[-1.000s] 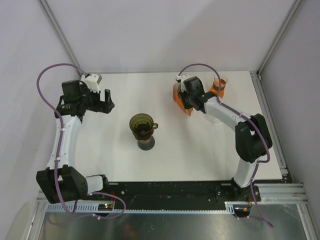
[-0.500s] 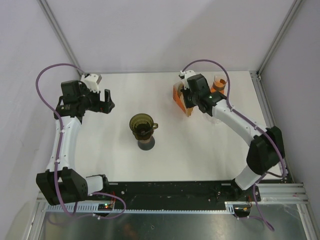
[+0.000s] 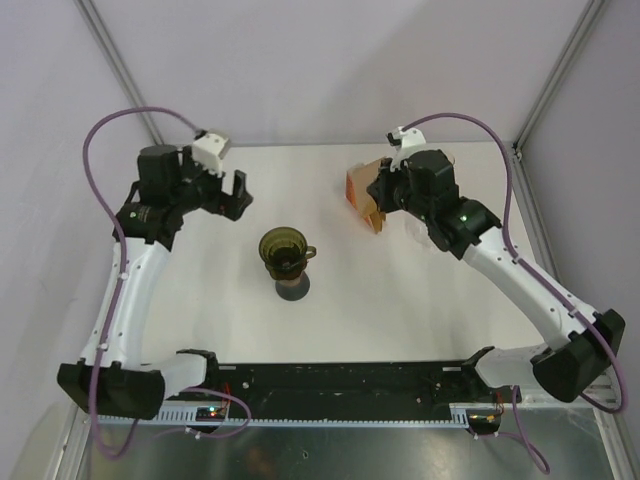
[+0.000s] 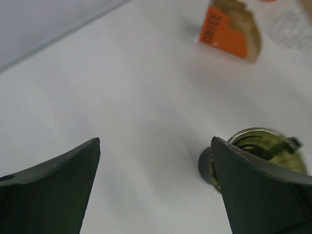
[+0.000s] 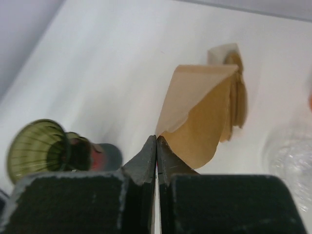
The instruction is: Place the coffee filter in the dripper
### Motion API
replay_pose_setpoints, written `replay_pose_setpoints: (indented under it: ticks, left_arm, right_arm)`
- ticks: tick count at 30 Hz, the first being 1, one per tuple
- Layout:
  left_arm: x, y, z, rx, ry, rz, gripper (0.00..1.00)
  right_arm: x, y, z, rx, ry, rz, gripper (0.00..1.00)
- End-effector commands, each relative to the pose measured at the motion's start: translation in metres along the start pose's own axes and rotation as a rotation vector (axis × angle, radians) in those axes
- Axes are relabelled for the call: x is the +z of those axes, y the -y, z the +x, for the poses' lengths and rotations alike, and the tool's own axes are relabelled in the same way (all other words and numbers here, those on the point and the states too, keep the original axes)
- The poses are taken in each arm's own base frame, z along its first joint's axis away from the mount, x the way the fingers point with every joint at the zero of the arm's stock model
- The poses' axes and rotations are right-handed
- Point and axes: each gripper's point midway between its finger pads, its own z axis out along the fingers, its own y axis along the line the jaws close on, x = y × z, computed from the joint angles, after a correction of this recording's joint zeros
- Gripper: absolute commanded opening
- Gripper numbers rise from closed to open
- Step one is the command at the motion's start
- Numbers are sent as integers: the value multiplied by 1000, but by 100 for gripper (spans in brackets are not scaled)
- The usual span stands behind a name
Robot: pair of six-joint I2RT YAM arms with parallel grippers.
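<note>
- Filter (image 5: 202,112) is pinched at its lower corner by the clamped right gripper (image 5: 156,142), just beside the orange pack (image 3: 352,186).
- Dripper (image 3: 284,250) is seen mid-table, well apart from the filter.
- Left gripper (image 3: 236,196) is held released, jaws wide, left of the dripper.

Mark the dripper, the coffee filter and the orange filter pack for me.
dripper (image 3: 283,248): top view, middle of the green cone.
coffee filter (image 5: 197,114): right wrist view, middle of the brown paper.
filter pack (image 4: 225,30): left wrist view, its orange face.
</note>
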Motion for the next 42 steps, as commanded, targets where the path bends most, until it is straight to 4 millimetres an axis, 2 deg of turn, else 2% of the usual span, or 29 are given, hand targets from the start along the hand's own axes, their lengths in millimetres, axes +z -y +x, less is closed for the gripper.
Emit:
replay_pose_setpoints:
  ticks: [1,6,10,12,16,22,29,38,42]
  left_arm:
    - [-19,47,-57,161,116,33,99]
    - [-19,110,-87,303,170,109,99]
    - [-13,155,-95,467,172,107,99]
    - [-10,172,-95,553,165,86,100]
    - [-5,193,-94,646,149,40,100]
    - [-11,203,-105,626,202,7,96]
    - [-8,197,-115,642,258,-66,77]
    - [-5,204,-117,674,285,-40,73]
    - [1,198,-121,713,306,-104,65]
  right_arm:
    - [-22,-39,-37,150,139,-160,0]
    - [-43,-63,-58,289,252,-286,0]
    - [-53,-70,-71,392,321,-327,0]
    - [-56,-74,-75,439,343,-346,0]
    - [-65,-82,-79,500,380,-381,0]
    - [-69,-86,-82,540,405,-381,0]
    - [-73,-92,-86,566,417,-415,0]
    - [-74,-94,-85,584,424,-431,0]
    - [-74,-93,-83,602,425,-436,0]
